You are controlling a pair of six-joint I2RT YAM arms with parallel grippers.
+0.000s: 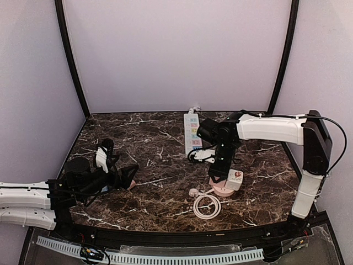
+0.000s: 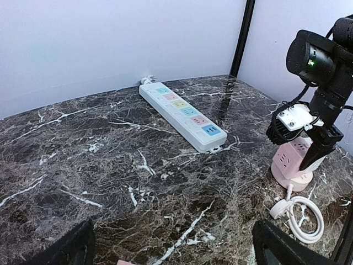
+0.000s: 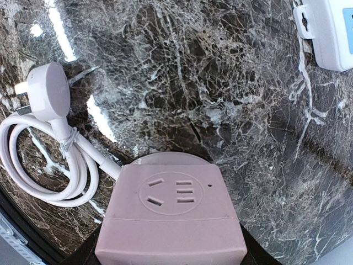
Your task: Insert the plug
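Observation:
A pink socket cube (image 3: pixel 171 210) on a round base stands on the marble table (image 1: pixel 154 165), right of centre; it also shows in the top view (image 1: pixel 226 181) and the left wrist view (image 2: pixel 291 163). Its white plug (image 3: pixel 48 91) lies flat beside it, prongs out, on a coiled white cable (image 1: pixel 207 207). My right gripper (image 1: pixel 220 175) points down over the cube with its dark fingers against both sides, shut on it. My left gripper (image 1: pixel 130 175) is open and empty, raised well over the table at the left, far from the plug (image 2: pixel 278 208).
A long white power strip (image 1: pixel 191 131) with coloured sockets lies at the back centre, running toward the rear wall; it also shows in the left wrist view (image 2: pixel 182 113). Black frame posts stand at the back corners. Purple walls enclose the table.

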